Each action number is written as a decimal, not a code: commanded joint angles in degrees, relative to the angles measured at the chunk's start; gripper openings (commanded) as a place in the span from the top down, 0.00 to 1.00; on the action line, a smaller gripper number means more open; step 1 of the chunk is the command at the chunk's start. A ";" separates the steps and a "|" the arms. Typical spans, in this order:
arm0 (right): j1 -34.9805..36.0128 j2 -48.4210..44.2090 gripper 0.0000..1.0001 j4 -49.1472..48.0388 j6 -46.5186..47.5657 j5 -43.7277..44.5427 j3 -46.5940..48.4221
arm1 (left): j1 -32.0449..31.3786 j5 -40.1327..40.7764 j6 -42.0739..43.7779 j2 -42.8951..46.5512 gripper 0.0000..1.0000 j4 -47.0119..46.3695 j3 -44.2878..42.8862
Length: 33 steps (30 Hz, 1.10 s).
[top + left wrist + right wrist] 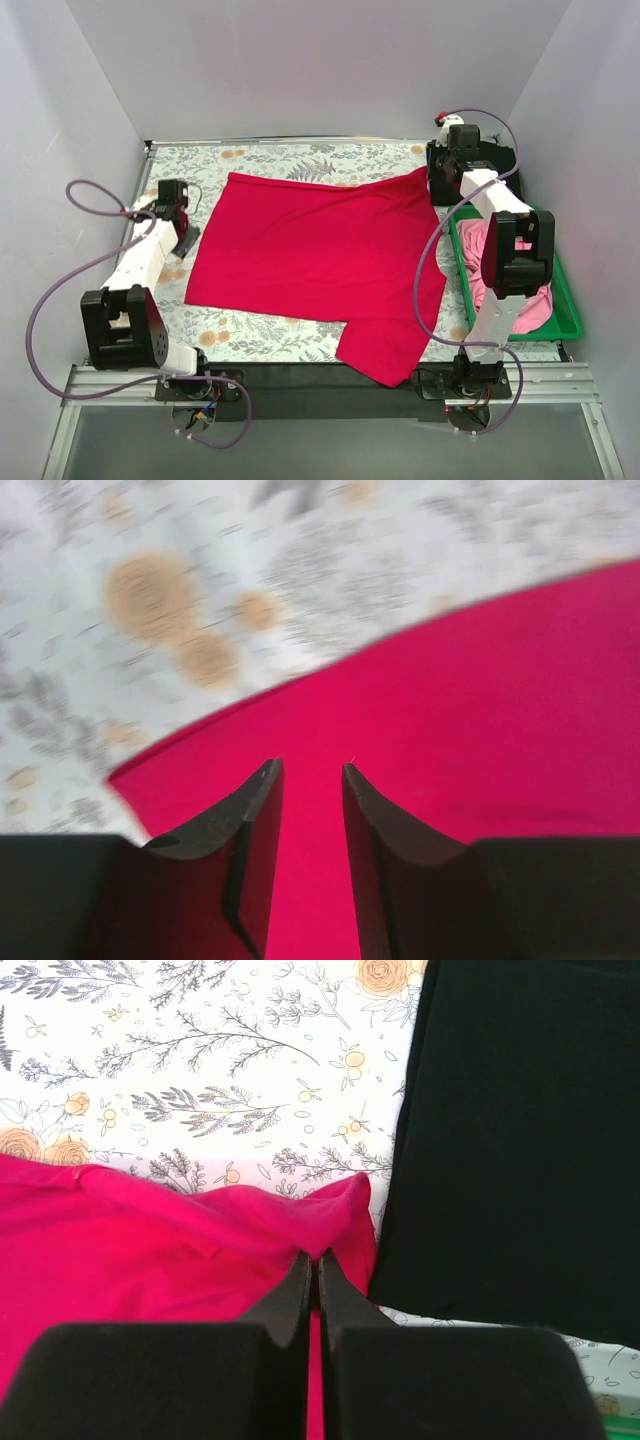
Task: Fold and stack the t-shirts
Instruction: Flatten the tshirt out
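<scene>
Left pincer (312, 770) narrowly parted over the edge of the red t-shirt (480, 710); right pincer (311, 1257) closed, pinching its corner, black t-shirt (510, 1130) just right. Red one lies spread, unfolded; most folding not yet done.

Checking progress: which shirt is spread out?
The red shirt, laid open across the tablecloth; the black one is a compact rectangle, the pink one bunched in the bin.

White arms with black blocky joints: left arm (146, 262) at eight o'clock, right arm (497, 197) at four. A purple cable (480, 110) loops off each. Left gripper (311, 766) and right gripper (314, 1256) have black pointy fingers.
</scene>
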<state>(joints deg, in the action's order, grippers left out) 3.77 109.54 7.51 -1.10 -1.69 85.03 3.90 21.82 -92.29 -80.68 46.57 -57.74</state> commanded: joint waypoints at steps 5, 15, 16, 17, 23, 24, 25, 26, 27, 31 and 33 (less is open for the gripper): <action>0.54 -0.29 0.99 0.14 -0.57 -2.44 1.89 | -6.27 -3.54 2.99 -14.37 0.67 -10.44 -19.24; 0.54 -1.17 0.99 0.67 -2.94 -3.31 1.10 | -6.63 -5.48 11.16 -35.06 0.54 -19.75 -38.41; 0.62 -1.25 0.99 0.75 -3.20 -3.49 1.19 | -6.63 -5.74 11.69 -37.33 0.54 -21.06 -39.20; 0.54 -1.25 0.99 0.93 -3.38 -3.58 1.19 | -6.63 -5.74 12.22 -38.31 0.54 -21.43 -41.12; 0.71 -1.52 0.99 1.02 -4.08 -4.90 0.84 | -6.63 -4.16 16.35 -44.90 0.57 -25.73 -44.83; 0.71 -1.52 0.99 1.02 -4.17 -4.98 0.75 | -6.63 -4.42 16.61 -45.43 0.57 -26.78 -44.92; 0.71 -1.61 0.99 1.02 -4.34 -5.07 0.49 | -6.54 -4.60 17.14 -46.13 0.58 -28.70 -44.92; 0.71 -1.69 0.99 1.02 -4.43 -5.16 0.40 | -6.54 -4.77 17.32 -47.36 0.58 -29.42 -45.10; 0.80 -1.69 0.99 1.02 -4.43 -5.16 0.22 | -6.63 -5.12 17.41 -48.15 0.59 -30.12 -45.44; 0.80 -1.87 0.99 1.02 -4.26 -5.16 -0.31 | -6.63 -6.62 17.93 -50.97 0.60 -32.67 -46.94; 0.80 -1.87 0.99 1.02 -4.00 -5.16 -0.57 | -6.63 -6.44 18.55 -52.02 0.61 -33.55 -47.12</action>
<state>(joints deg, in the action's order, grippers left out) 4.25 109.62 9.04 -4.73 -6.20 84.71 -2.83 15.57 -75.59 -132.46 16.51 -102.59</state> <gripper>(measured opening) 0.013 0.397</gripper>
